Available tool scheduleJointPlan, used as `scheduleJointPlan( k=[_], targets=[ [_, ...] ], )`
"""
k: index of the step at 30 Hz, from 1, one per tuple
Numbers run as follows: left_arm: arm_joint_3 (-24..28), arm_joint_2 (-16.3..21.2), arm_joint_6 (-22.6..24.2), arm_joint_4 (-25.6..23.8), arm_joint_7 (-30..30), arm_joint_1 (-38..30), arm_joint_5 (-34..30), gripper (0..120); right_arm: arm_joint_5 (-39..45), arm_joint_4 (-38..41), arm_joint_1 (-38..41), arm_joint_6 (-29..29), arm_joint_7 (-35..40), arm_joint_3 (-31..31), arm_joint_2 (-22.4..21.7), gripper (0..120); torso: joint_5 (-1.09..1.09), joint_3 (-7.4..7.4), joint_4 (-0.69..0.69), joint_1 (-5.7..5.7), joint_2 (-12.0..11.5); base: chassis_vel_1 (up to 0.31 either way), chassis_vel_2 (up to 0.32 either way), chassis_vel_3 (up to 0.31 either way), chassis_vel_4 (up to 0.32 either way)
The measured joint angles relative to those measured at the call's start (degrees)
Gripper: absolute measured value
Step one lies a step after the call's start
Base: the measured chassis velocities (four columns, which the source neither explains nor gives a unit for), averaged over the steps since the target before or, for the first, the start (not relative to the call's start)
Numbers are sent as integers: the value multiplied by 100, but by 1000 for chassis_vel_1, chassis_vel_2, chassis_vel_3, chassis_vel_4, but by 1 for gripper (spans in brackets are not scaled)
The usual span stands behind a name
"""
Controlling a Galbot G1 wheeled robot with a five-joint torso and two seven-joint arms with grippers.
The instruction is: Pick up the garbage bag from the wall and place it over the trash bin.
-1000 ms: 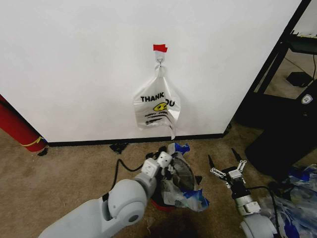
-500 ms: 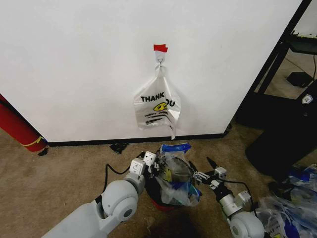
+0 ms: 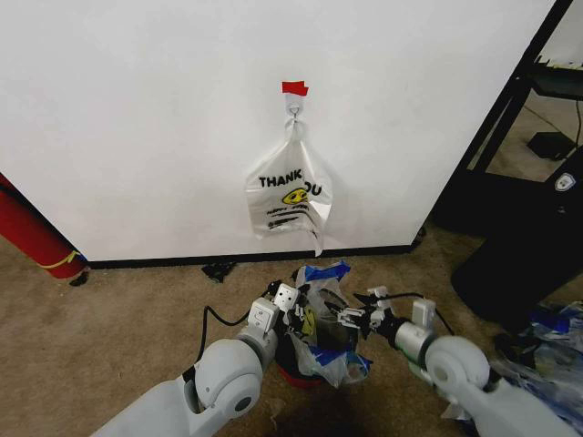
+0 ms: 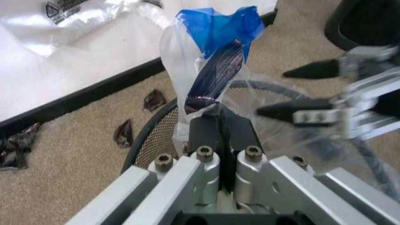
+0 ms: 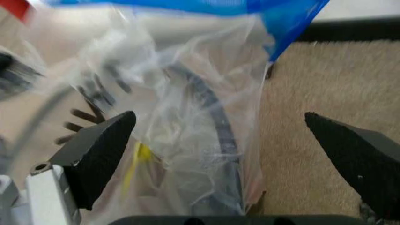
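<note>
Over the trash bin [image 3: 321,364] — right gripper [image 3: 351,319] has swung in, jaws wide around the garbage bag [image 3: 319,314] (half draped); left gripper [image 4: 218,123] clamps it below its blue strip.

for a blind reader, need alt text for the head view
Both grippers meet at the garbage bag draped over the trash bin on the carpet: the left gripper pinches it, the right gripper reaches in, fingers open. A THANK YOU bag hangs on the wall.

The trash bin [image 3: 314,350] stands on the floor before the wall, below the hanging "THANK YOU" bag [image 3: 289,202]. The garbage bag [image 3: 321,314] drapes over the bin, with the left gripper [image 3: 293,314] at the bin's left and the right gripper [image 3: 351,319] at its right.
</note>
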Motion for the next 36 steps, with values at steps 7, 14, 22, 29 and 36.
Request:
scheduleJointPlan(
  k=[7, 14, 22, 29, 36],
  targets=[
    [-93, 22, 18, -62, 10, 44, 0, 0, -510, -446, 386, -411, -534, -217, 227, 100, -1, 0, 0, 0, 0, 0, 0, 0, 0],
    [-156, 32, 22, -84, 22, 111, 5, 0, -554, -496, 449, -781, -675, -225, 281, 100, -5, -2, -2, 0, 2, 0, 0, 0, 0],
    [-157, 18, 23, -84, 27, 135, 23, 0, -545, -413, 401, -923, -656, -154, 299, 77, -1, -1, 3, -1, 1, 0, 0, 0, 0],
    [-157, 27, 23, -83, 37, 171, 42, 0, -548, -87, 261, -605, -599, 87, 229, 93, 1, 1, 2, 0, 1, 0, 0, 0, 0],
    [-153, 47, 24, -90, 45, 172, 43, 0, -480, 288, 109, -666, -485, 303, 109, 100, 0, 0, 1, 0, 1, 0, 0, 0, 0]
  ],
)
